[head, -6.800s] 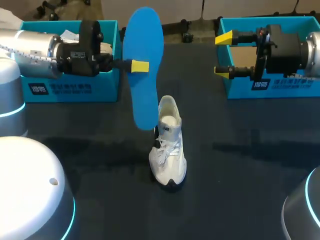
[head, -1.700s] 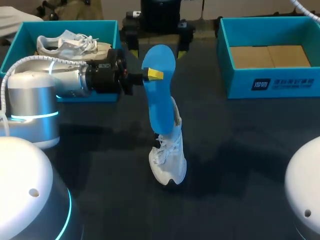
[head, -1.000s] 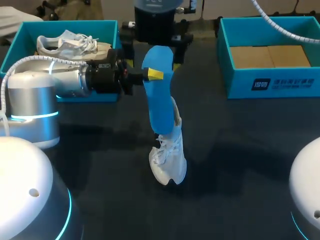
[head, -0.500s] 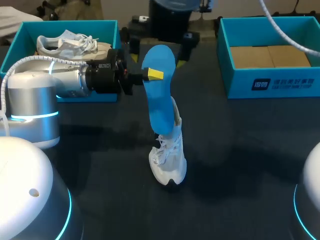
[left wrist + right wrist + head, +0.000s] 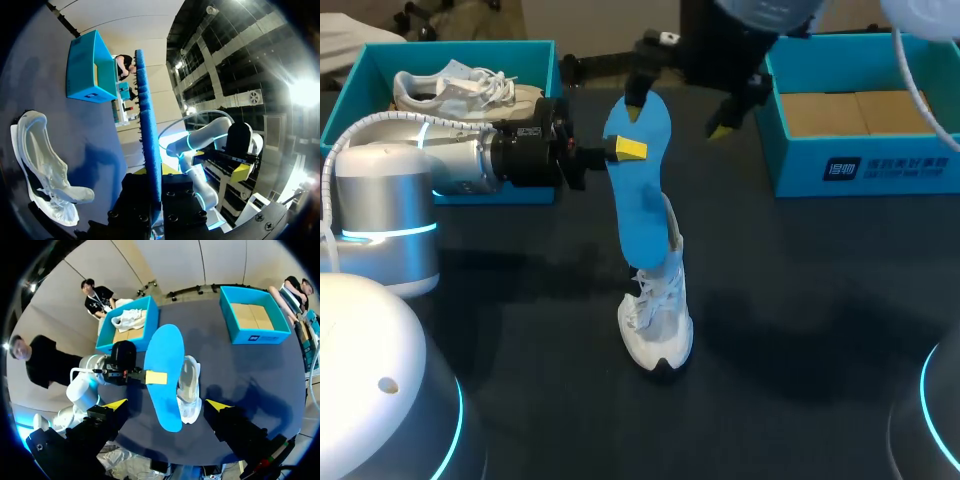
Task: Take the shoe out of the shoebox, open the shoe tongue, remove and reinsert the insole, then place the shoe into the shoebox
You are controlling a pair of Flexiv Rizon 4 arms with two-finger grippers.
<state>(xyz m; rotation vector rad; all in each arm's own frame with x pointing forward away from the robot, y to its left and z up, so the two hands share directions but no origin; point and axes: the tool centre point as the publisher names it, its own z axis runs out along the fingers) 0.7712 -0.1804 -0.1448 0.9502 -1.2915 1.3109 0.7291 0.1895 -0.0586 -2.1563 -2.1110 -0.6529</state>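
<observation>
My left arm (image 5: 420, 175) level from the left, jaws clamped on the blue insole (image 5: 638, 200), long axis near level, by the shoe (image 5: 658, 315) pointing toe toward me, right arm (image 5: 730, 40) overhead, jaws wide.

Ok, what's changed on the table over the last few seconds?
The left hand, shut on the blue foam insole, carried it rightward and down until it hung above the white sneaker. The right hand swung from over the right teal shoebox to the table's far side, open beyond the insole's far end. The sneaker stayed put.
</observation>
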